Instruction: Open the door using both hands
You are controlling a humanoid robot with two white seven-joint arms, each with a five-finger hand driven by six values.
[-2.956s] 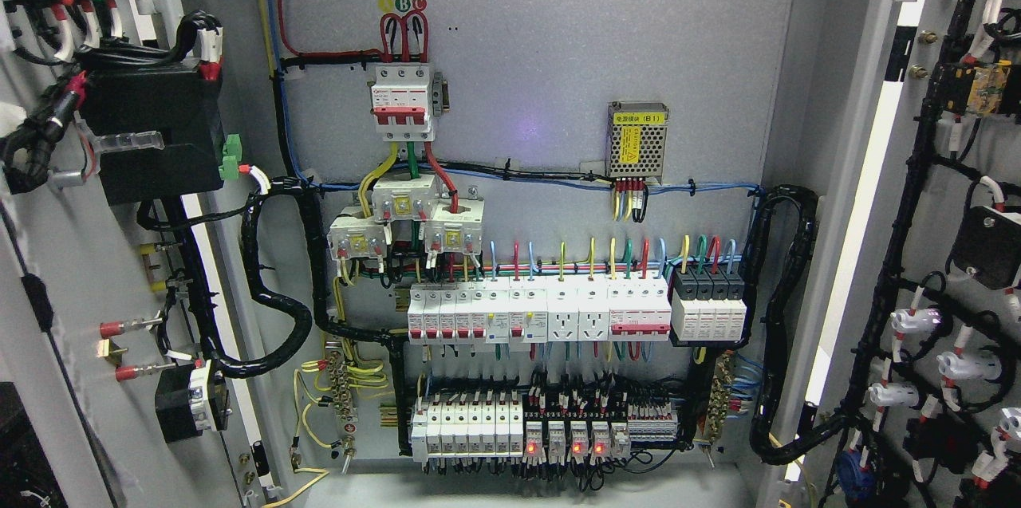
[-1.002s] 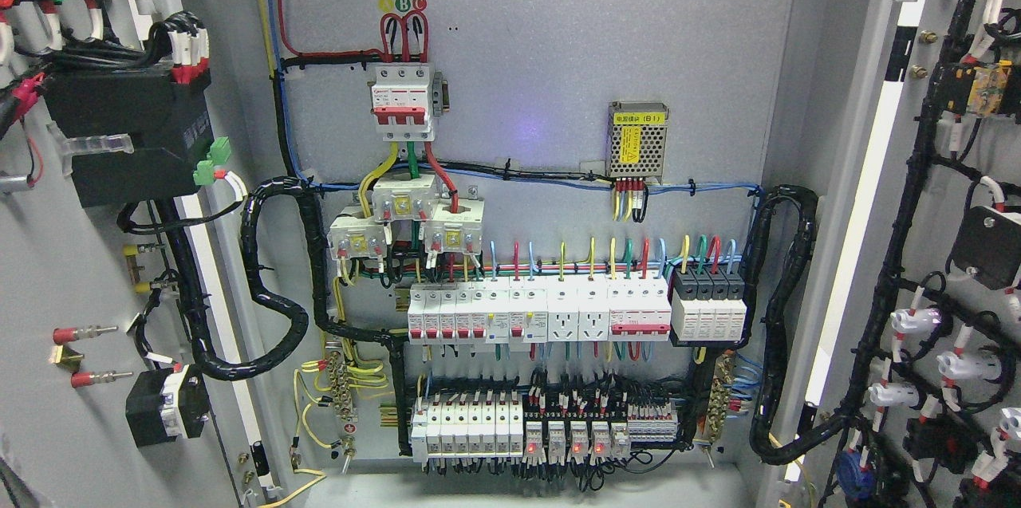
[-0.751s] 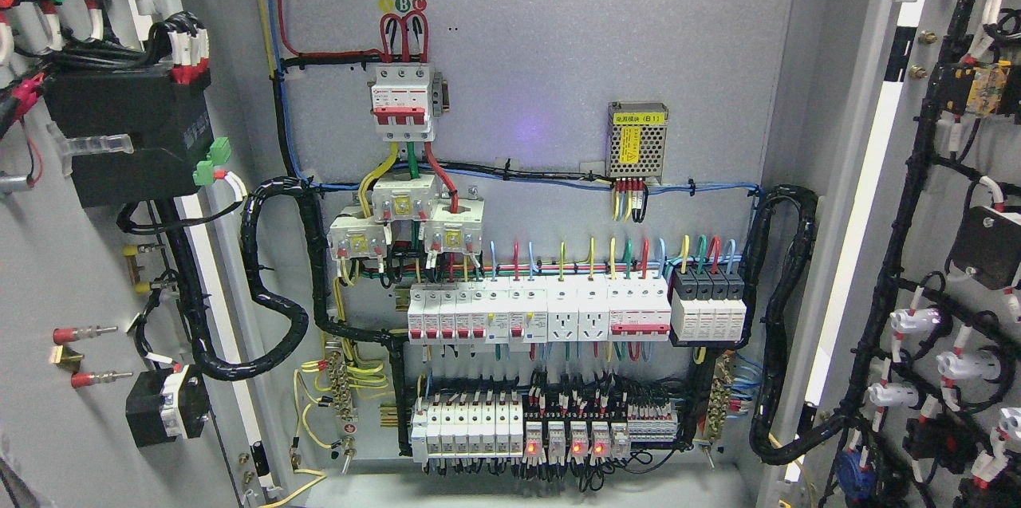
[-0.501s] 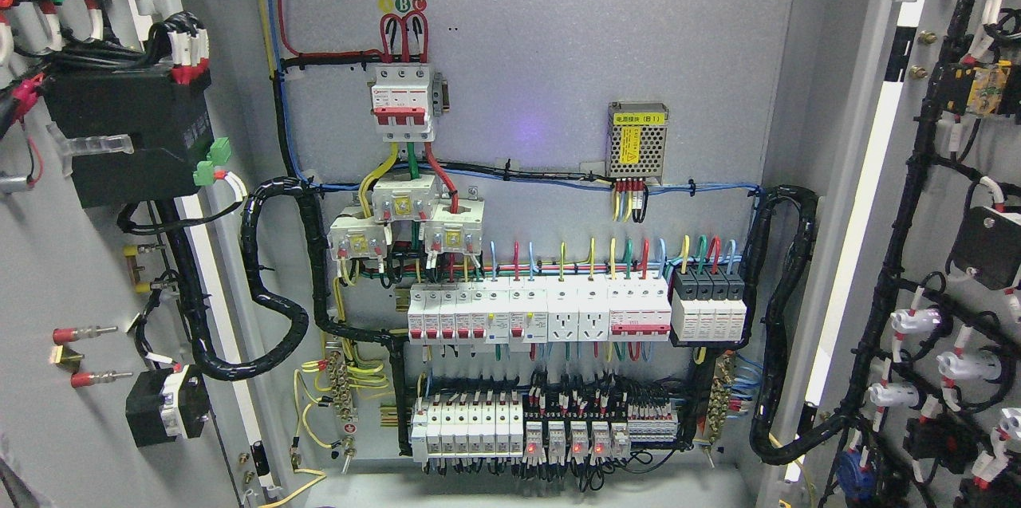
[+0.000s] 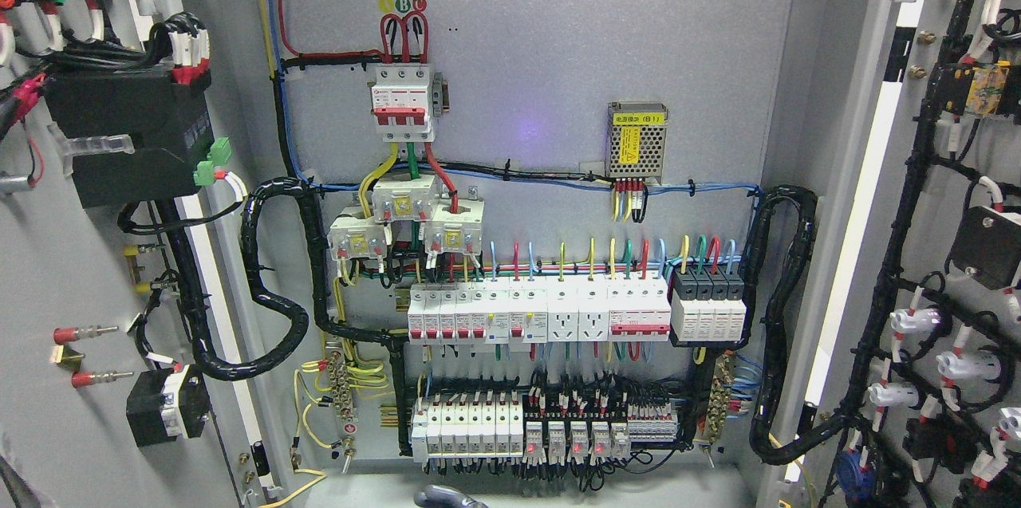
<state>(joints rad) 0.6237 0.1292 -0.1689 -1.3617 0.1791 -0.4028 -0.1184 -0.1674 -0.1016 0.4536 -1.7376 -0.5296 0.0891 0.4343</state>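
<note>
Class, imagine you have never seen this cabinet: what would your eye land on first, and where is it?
Probably the white three-pole breaker with red levers high on the grey back panel, under red, green and yellow markers. Next, the long row of white breakers across the middle, then both doors swung wide: the left door and right door, each thick with black cable.

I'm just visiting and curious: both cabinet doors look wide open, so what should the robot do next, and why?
Probably just draw its arms back and stop. The left door and right door both stand swung out, baring the wiring panel. Only a dark tip peeks in at the bottom edge; I cannot tell what it is.
</note>
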